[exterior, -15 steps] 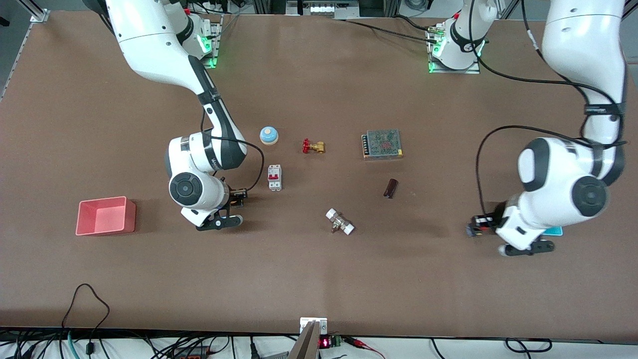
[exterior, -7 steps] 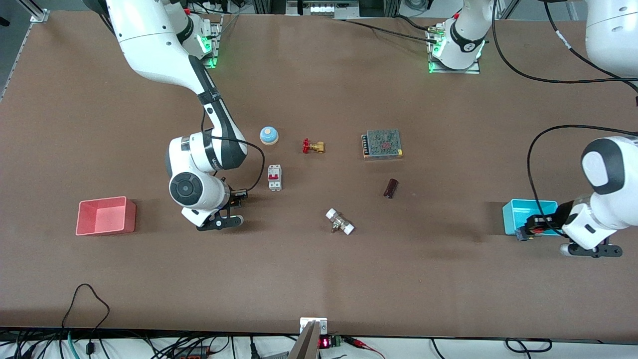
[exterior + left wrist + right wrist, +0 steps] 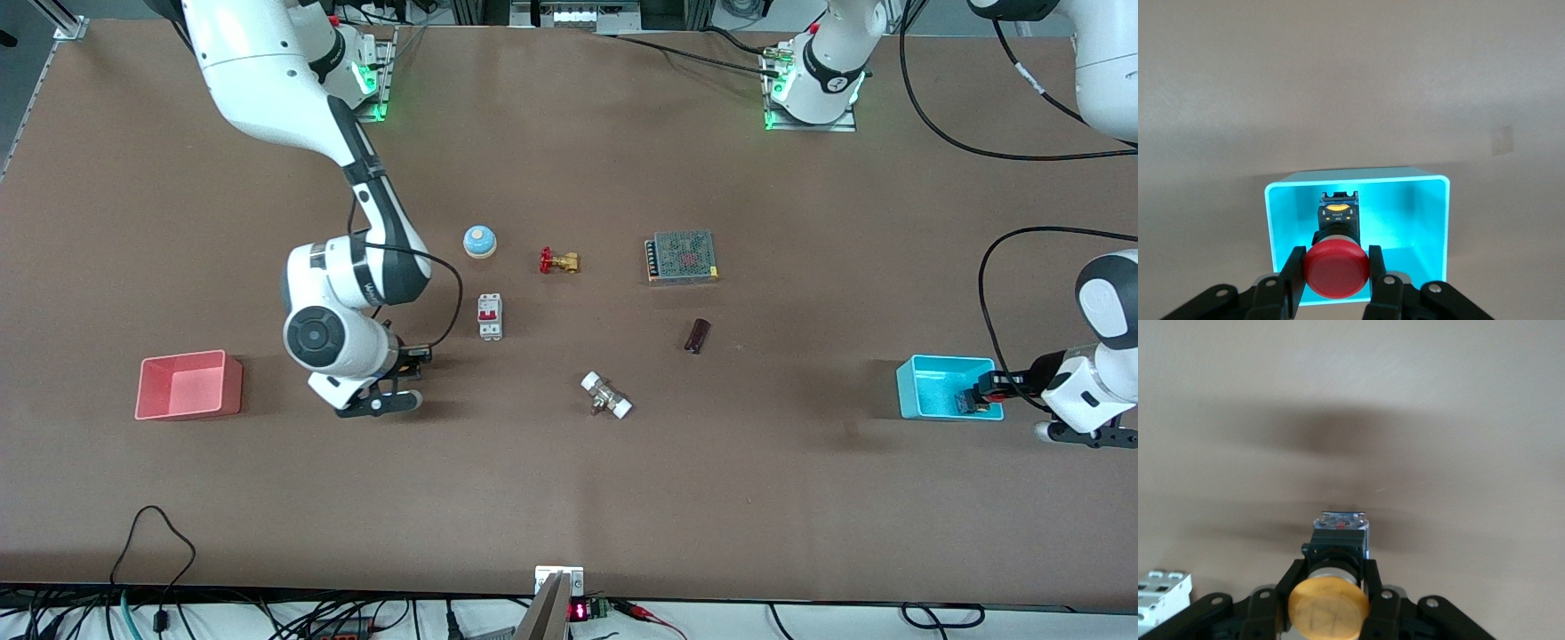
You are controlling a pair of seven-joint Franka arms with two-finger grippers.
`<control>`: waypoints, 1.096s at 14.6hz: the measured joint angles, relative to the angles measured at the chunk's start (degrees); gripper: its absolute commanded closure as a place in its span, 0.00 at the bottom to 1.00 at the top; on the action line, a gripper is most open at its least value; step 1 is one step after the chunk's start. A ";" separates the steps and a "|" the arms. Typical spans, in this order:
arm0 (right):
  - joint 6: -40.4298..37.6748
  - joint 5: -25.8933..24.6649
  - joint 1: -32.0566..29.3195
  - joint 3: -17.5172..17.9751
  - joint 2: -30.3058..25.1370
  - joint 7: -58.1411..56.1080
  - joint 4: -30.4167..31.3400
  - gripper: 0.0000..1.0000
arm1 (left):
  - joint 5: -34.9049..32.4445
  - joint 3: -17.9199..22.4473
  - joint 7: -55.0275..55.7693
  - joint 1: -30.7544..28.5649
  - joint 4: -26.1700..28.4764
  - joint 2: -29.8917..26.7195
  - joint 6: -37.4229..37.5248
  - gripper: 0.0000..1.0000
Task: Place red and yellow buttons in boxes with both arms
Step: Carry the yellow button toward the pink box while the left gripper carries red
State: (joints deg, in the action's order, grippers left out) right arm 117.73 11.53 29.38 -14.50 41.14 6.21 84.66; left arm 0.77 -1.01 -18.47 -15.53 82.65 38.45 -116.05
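Observation:
My left gripper (image 3: 978,391) is shut on the red button (image 3: 1337,270) and holds it in the air over the cyan box (image 3: 933,387). In the left wrist view the button's black base hangs above the open cyan box (image 3: 1431,220). My right gripper (image 3: 416,356) is shut on the yellow button (image 3: 1329,608) and holds it above bare table, between the pink-red box (image 3: 188,384) and a circuit breaker (image 3: 490,316). The pink-red box is empty. In the front view the right arm's wrist hides most of the yellow button.
A blue dome bell (image 3: 479,241), a brass valve with a red handwheel (image 3: 559,261), a metal power supply (image 3: 682,257), a dark cylinder (image 3: 697,335) and a white-ended fitting (image 3: 606,396) lie about mid-table. The circuit breaker also shows in the right wrist view (image 3: 1161,593).
My left arm carried the red button toward its own end of the table, uncovering the cyan box, and now holds it over that box. My right arm shifted slightly toward the pink-red box.

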 measured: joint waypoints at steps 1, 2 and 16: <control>-0.74 0.00 -0.11 -2.16 -1.11 0.00 -0.10 0.63 | -0.29 -0.13 0.00 0.01 0.07 0.43 0.06 0.76; -1.72 0.00 -0.28 -4.90 -2.21 0.00 -0.11 0.62 | -0.48 -0.24 0.00 0.04 0.22 0.83 0.10 0.75; -6.81 0.61 -14.44 -15.95 -2.52 -15.65 0.87 0.63 | -1.24 -0.73 0.14 2.22 0.13 2.81 -0.30 0.28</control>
State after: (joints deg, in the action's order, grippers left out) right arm 110.92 12.14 14.94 -30.45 38.62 -9.44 85.54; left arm -0.47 -1.75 -18.33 -13.30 82.78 41.25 -116.35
